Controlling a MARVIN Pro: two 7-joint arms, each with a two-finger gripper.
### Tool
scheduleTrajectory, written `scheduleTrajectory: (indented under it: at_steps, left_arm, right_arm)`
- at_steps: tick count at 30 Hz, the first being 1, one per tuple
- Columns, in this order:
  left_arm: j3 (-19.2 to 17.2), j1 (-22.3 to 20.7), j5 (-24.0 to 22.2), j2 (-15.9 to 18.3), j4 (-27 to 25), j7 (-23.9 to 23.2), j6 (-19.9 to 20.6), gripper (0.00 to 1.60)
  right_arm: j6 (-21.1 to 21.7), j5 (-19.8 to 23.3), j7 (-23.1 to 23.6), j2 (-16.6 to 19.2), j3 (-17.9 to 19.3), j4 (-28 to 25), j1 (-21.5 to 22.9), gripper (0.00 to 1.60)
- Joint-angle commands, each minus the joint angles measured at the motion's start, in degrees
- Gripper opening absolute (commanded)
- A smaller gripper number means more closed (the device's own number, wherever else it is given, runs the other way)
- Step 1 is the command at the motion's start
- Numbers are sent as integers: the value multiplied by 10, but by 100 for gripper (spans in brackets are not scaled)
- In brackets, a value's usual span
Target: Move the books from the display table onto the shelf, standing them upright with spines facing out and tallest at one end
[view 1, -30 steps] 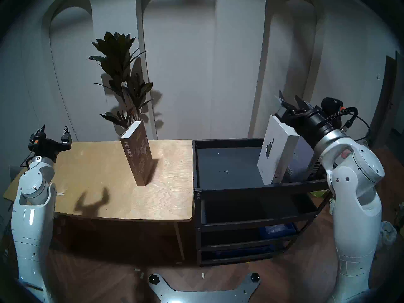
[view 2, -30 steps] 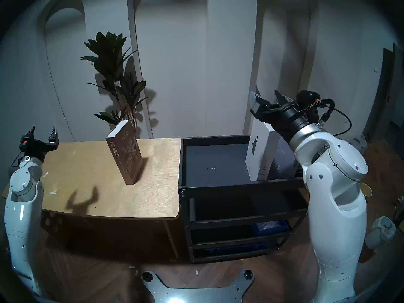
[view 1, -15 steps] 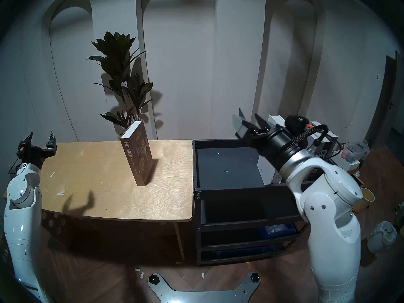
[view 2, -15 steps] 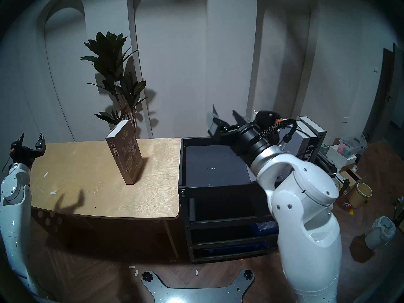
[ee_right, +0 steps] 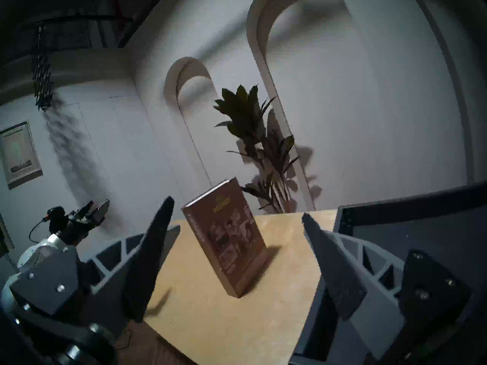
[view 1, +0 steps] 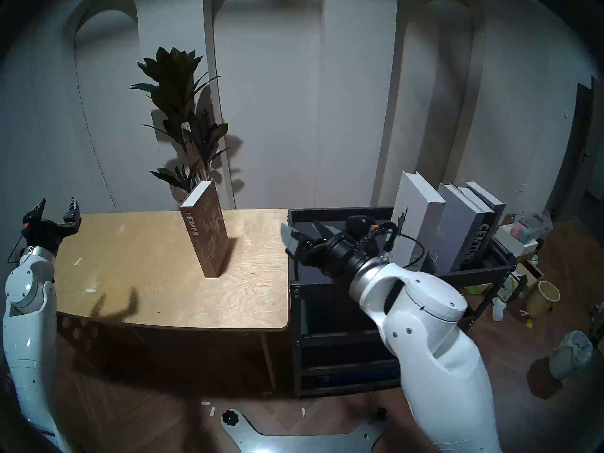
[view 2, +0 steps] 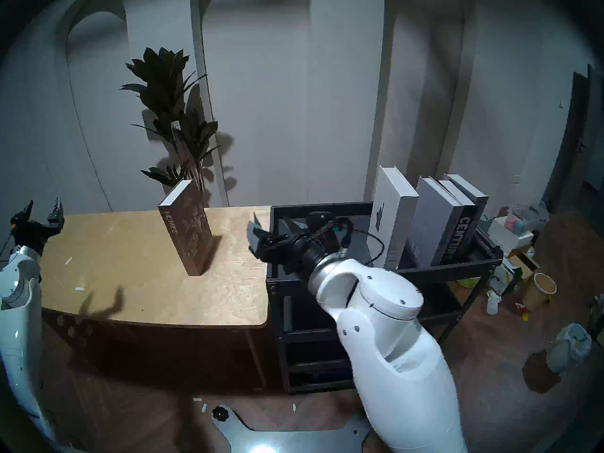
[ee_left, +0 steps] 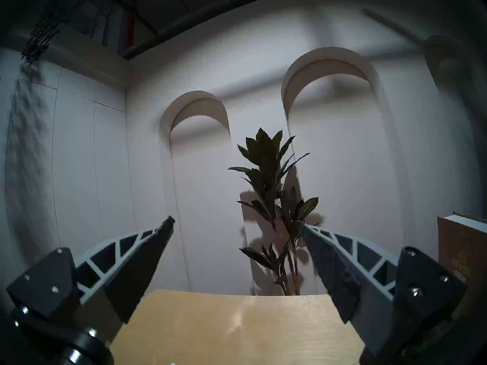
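We hold our left gripper (view 1: 57, 210) spread and empty off the table's (view 1: 147, 246) left end. The brown book (view 1: 206, 230) stands upright mid-table, right of that gripper. Further right, our right gripper (view 1: 302, 231) hangs agape and empty above the seam between table and cart (view 1: 474, 274). Four books (view 1: 447, 226) stand upright at the cart's right end, white one (view 1: 415, 220) nearest the table.

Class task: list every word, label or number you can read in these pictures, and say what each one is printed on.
"HOMES": spine of the brown book on the plywood table.
"CENTUR", end hidden: spine of the black book on the black cart.
Small print on the white book and the grey book: too blurred to read.
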Motion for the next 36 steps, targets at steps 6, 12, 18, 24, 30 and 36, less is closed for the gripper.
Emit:
scheduleTrajectory:
  at_steps: [6,12,18,24,30,36]
  left_arm:
    - [-12,-3,-11,6,-6,-16,-7,160]
    - [-17,-1,-20,7,-5,-30,-10,160]
    - [-21,0,-27,7,-4,-42,-13,160]
    - [-27,2,-37,8,-1,-63,-19,160]
    - [-32,3,-44,8,3,-81,-25,160]
    - [-34,2,-48,8,6,-92,-28,160]
  right_arm:
    - [-24,-9,-35,-26,-107,49,88,160]
    - [-54,10,-78,-49,-140,74,131,160]
    - [-89,37,-127,-59,-144,92,141,160]
    - [-152,77,-209,-44,-147,89,123,160]
    - [-208,89,-282,-19,-179,53,119,160]
    - [-256,73,-337,18,-241,25,136,160]
